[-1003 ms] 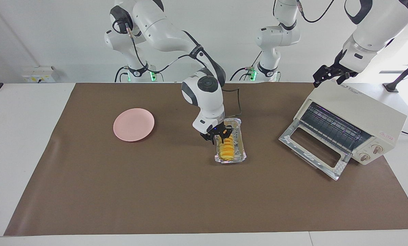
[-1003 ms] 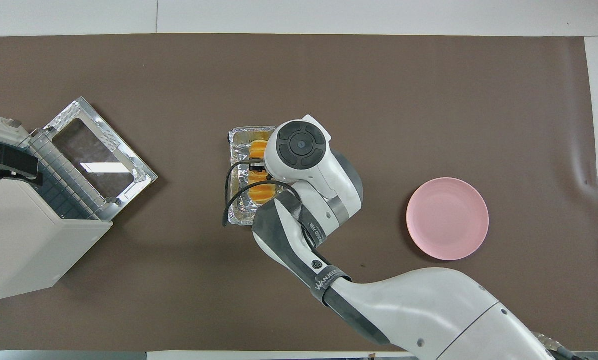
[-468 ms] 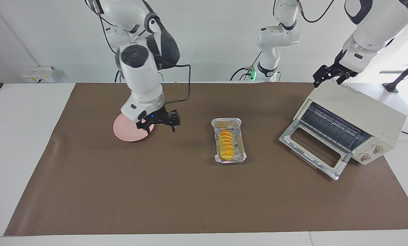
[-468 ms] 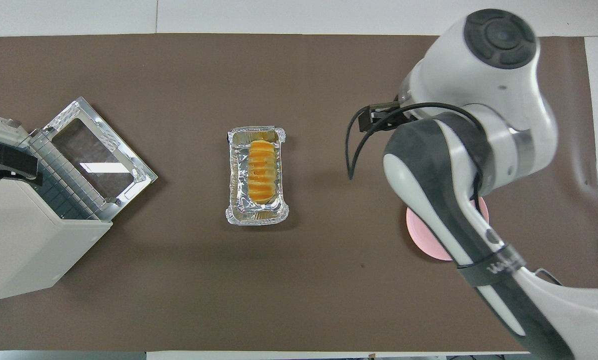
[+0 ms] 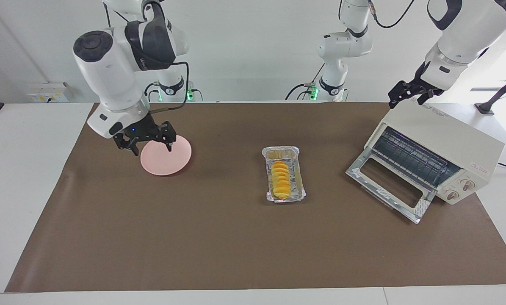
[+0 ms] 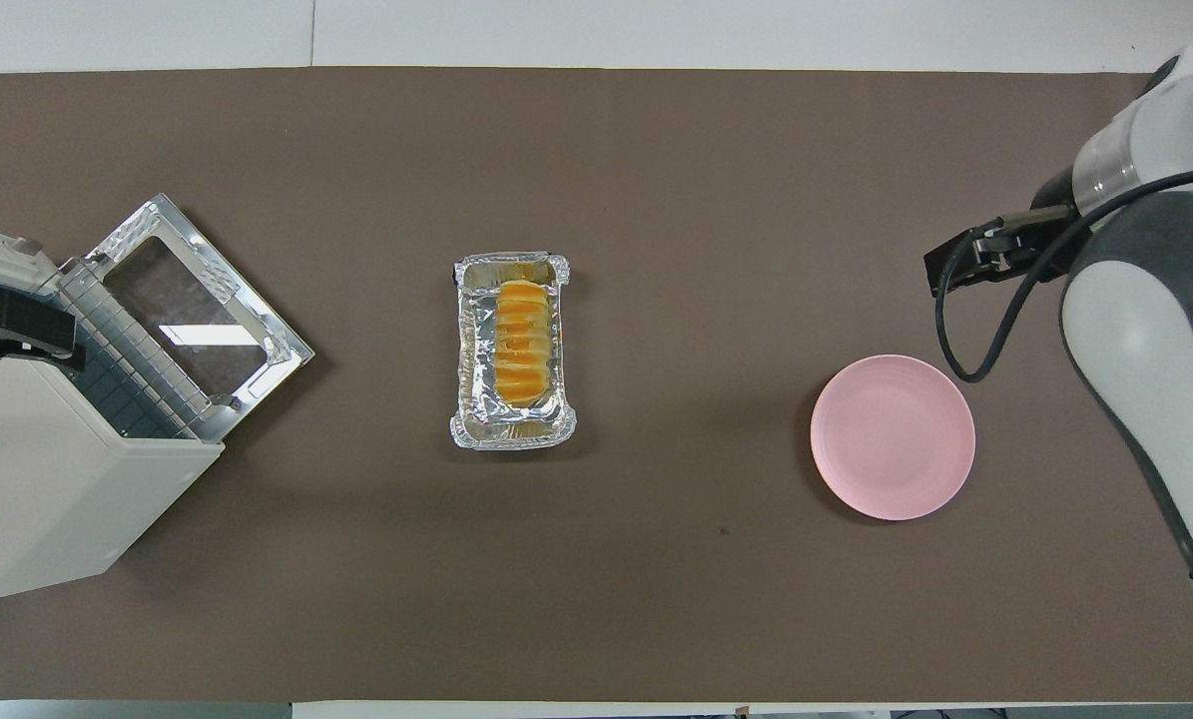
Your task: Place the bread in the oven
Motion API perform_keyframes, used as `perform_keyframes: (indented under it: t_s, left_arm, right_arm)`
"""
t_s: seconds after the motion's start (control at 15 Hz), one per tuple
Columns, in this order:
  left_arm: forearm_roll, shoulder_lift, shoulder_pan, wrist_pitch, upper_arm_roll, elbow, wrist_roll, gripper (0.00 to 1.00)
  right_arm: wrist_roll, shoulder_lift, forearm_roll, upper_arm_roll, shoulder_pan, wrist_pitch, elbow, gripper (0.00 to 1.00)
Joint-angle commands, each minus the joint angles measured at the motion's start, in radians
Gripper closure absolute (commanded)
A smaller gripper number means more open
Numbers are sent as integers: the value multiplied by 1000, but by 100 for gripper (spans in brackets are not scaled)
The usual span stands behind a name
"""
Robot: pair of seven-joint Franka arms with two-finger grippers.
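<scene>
The bread (image 5: 280,177), a ridged yellow-orange loaf, lies in a silver foil tray (image 5: 284,150) at mid table; the overhead view shows the bread (image 6: 521,343) in the tray (image 6: 468,330) too. The cream oven (image 5: 441,133) stands at the left arm's end, its glass door (image 5: 388,186) dropped open and the wire rack showing. It also shows in the overhead view (image 6: 37,479). My right gripper (image 5: 147,145) is open and empty, raised beside the pink plate, well away from the bread; the overhead view shows it as well (image 6: 965,262). My left gripper (image 5: 408,95) waits over the oven's top (image 6: 17,325).
A round pink plate (image 5: 168,159) lies toward the right arm's end, also seen in the overhead view (image 6: 893,436). A brown mat (image 5: 219,237) covers the table. The oven's open door lies on the mat between the oven and the tray.
My right gripper left the foil tray empty and swung toward the right arm's end, to beside the plate. The bread stayed in the tray. The left arm has not moved.
</scene>
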Motion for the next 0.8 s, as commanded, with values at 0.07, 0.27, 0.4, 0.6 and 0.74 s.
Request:
perform_keyframes:
  t_s: [0.07,0.27,0.4,0.6,0.74]
  left_arm:
    - [-16,-24,-5,-3,10,-23,-7,0]
    - [-16,-24,-5,-1,10,-22,-7,0]
    - [-16,-24,-5,-1,10,-22,-7,0]
    - [-16,-24,-5,-1,10,-22,-7,0]
    - [-16,-24,-5,-3,10,-22,-7,0]
  right_arm:
    - [-53,-102,6,14,-88,-47,-76,0]
    - [-113,-123,8,0,-147,-60,-70,0]
    - [-130,-149,11,-17,-154,-122,-67,0]
    - [-121,-174,11,-26,-154,-149,-65,0]
    - [-122,-166,14,-50,-153,-129,-59,0]
